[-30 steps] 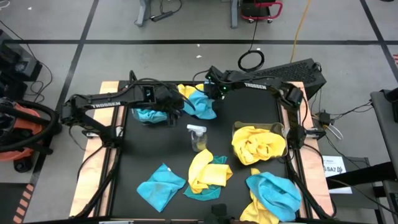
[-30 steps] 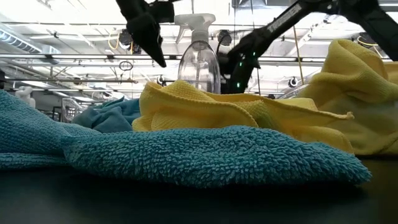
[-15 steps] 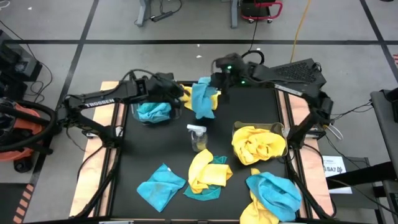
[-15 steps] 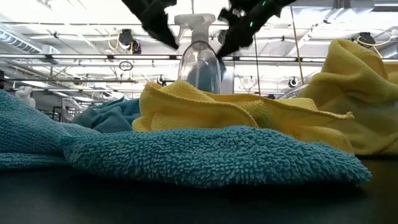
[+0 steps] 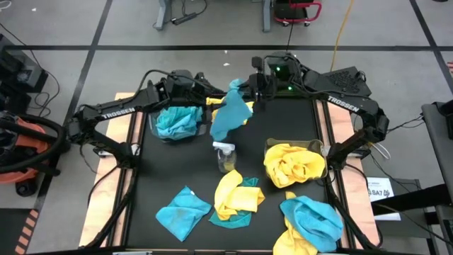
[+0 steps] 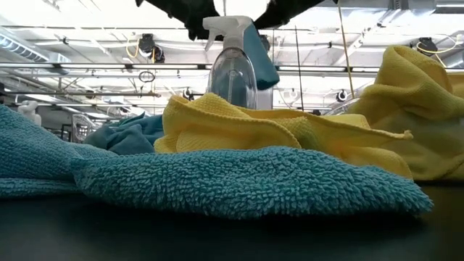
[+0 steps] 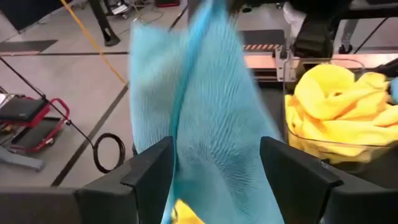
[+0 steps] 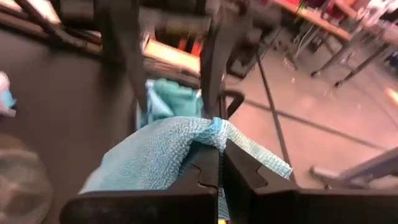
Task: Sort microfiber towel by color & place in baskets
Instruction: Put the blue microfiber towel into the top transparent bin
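From above, the right gripper [image 5: 244,88] is pinched on a turquoise towel [image 5: 228,117], which hangs in the air over the far middle of the black table [image 5: 283,120]. The left gripper [image 5: 205,91] sits just beside it, fingers spread, near the left basket [image 5: 150,129], which holds a turquoise cloth [image 5: 175,122]. The right basket [image 5: 272,145] carries a heap of yellow towels [image 5: 294,164]. A spray bottle [image 5: 225,156] stands mid-table; more turquoise and yellow cloths lie along the near edge.

At table height, a turquoise cloth in the foreground [image 6: 217,181] and a yellow one [image 6: 239,119] fill the view — behind them the spray bottle [image 6: 232,69] rises, with the lifted turquoise towel [image 6: 259,58] dangling just beside its head.

The left wrist camera looks past its own spread fingers [image 7: 149,171] at the hanging turquoise towel [image 7: 205,118], close in front; the yellow towels [image 7: 339,118] in their clear basket [image 7: 292,106] lie beyond.

The right wrist camera shows its fingers [image 8: 205,171] pressed together on a fold of the turquoise towel [image 8: 161,155].
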Controlling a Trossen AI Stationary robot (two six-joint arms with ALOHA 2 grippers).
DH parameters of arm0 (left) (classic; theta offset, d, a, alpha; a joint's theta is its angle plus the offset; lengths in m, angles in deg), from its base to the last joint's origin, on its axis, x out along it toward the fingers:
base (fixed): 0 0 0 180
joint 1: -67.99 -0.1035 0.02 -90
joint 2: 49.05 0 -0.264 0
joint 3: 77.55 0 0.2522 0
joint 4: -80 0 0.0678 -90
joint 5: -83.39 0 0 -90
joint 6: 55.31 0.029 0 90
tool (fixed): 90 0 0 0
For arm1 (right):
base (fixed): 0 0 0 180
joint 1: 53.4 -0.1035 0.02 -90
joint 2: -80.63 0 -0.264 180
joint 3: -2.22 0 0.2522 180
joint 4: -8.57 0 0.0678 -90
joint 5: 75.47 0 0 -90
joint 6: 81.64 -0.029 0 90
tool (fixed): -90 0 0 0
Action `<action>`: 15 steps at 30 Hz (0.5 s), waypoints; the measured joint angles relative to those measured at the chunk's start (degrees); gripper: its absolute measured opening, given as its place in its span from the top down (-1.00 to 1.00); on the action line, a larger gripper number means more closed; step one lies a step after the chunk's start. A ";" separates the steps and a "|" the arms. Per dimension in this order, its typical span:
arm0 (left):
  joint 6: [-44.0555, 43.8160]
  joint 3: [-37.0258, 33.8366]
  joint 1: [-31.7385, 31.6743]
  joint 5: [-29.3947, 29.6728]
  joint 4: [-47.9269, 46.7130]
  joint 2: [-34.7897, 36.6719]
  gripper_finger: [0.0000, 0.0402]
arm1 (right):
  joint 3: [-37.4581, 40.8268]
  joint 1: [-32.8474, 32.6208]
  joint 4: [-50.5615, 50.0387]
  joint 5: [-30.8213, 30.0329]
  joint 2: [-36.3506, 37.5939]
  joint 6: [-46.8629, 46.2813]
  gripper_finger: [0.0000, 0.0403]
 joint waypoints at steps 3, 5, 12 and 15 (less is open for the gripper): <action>-0.32 -0.02 -0.38 0.00 -0.09 -2.13 -0.22 | -1.78 -0.26 0.31 1.24 -0.09 0.07 1.00; -0.39 -0.02 -0.43 0.03 0.06 -3.52 -0.25 | -3.08 -0.74 0.64 1.26 -0.11 0.12 1.00; 1.56 -0.02 -1.25 4.58 1.32 -6.83 -0.39 | -6.77 -2.21 -0.70 1.25 -0.11 0.01 1.00; 3.76 -0.02 -1.19 4.63 1.42 -6.96 -0.23 | -7.14 -2.47 -1.92 1.20 -0.11 -0.12 1.00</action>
